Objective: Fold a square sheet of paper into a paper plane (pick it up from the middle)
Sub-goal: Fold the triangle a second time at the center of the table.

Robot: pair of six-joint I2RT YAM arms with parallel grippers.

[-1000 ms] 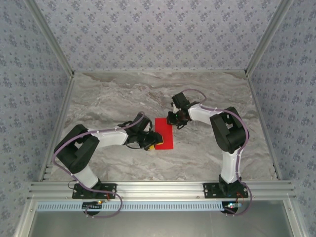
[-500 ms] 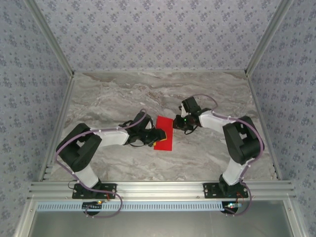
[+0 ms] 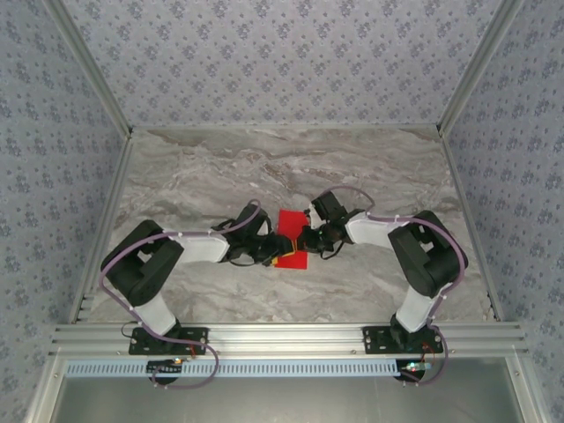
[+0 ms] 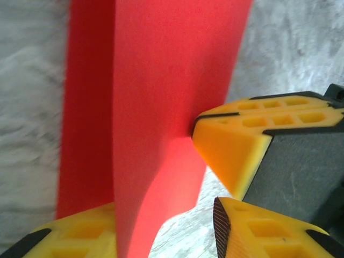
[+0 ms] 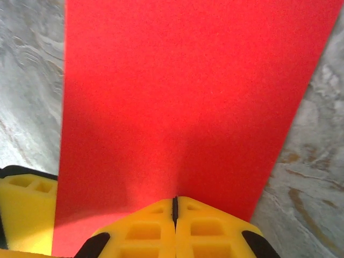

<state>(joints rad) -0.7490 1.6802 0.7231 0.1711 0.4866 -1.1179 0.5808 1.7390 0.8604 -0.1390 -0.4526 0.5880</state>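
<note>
From overhead I see the marble counter (image 3: 203, 176) with the square sheet of paper (image 3: 289, 222) near its middle, folded into a plain red rectangle, and both arms meeting on it. My right wrist view adds that the right fingers (image 5: 180, 215) are pressed together on its near edge. In the left wrist view the left fingers (image 4: 252, 231) stand apart, with a lifted flap between them, unclamped.

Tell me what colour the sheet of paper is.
The paper is plain bright red, clearest in the right wrist view.
</note>
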